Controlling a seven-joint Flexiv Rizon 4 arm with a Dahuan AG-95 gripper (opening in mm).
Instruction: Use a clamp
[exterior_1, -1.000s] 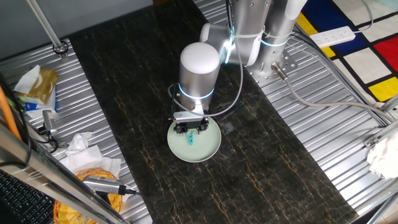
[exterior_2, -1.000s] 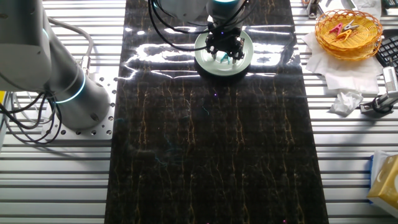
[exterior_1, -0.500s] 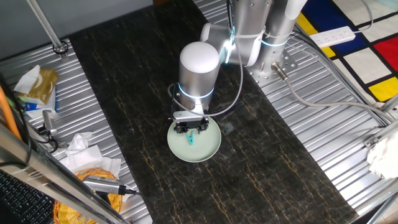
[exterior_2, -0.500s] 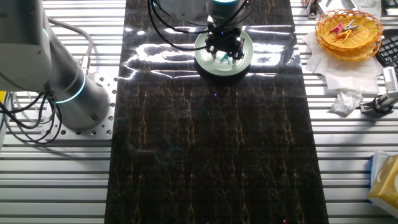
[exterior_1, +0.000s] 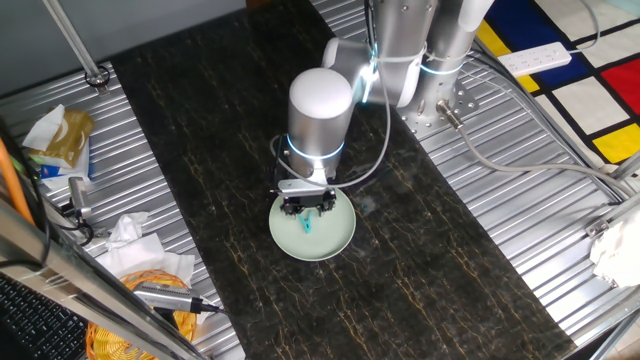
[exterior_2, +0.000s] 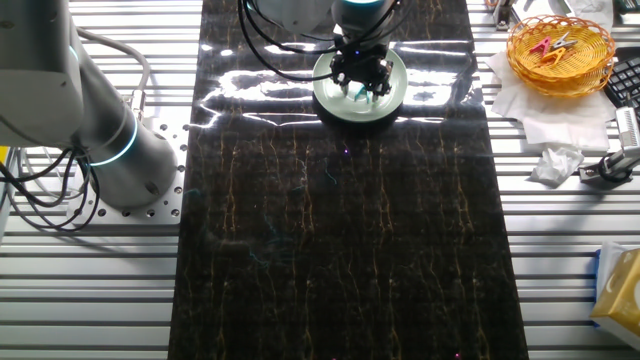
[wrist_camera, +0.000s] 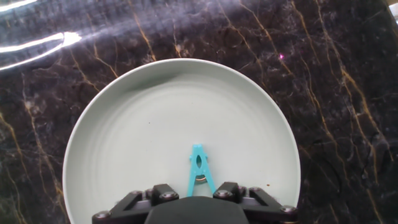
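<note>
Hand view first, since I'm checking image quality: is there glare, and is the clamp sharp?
Hand view: bright streaks of glare on the dark tabletop at upper left; clamp and plate are sharp. The other fixed view: white glare patches beside the plate.

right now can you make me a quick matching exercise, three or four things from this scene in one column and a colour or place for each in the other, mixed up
Things:
1. clamp
2. plate
3. gripper
4. wicker basket

Descriptions:
a. pale green, round, on the dark marble strip
b. black, right above the plate
c. off the strip, on white paper, holding small colourful items
d. teal, lying on the plate

Pairs: 1-d, 2-a, 3-b, 4-c
</note>
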